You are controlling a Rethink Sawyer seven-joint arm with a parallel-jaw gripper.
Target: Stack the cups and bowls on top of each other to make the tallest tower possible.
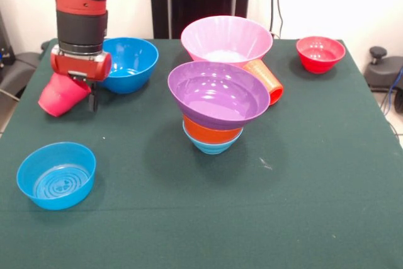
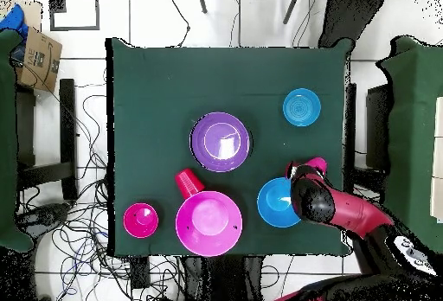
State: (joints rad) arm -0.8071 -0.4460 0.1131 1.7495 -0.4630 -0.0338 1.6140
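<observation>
The gripper (image 1: 80, 86) hangs low over the tabletop (image 1: 302, 174) and is wide open at the pink cup (image 1: 62, 94), which is tilted with its mouth toward the tabletop and away from the arm. In the overhead view the gripper (image 2: 303, 174) is mostly hidden under the arm, and only a bit of the pink cup (image 2: 317, 164) shows past it.

Just beside the gripper, toward the tabletop's middle, sits the deep blue bowl (image 1: 129, 62), upright and close to the cup. In front of the gripper, nearer the camera in the front view, the small blue bowl (image 1: 56, 175) stands alone, well apart from it.

Off to the gripper's side, toward the tabletop's middle, is the tower (image 1: 216, 114): 3 bowls nested, the light-blue bowl (image 1: 211, 145) at the bottom, the orange bowl (image 1: 211, 132) in it, and the purple bowl (image 1: 218, 94) on top, tilted a little. Beyond the tower stands the pink bowl (image 1: 227, 40), with the orange cup (image 1: 267, 80) lying on its side against it. Farthest from the gripper, near the tabletop's far corner, sits the red bowl (image 1: 320, 53).
</observation>
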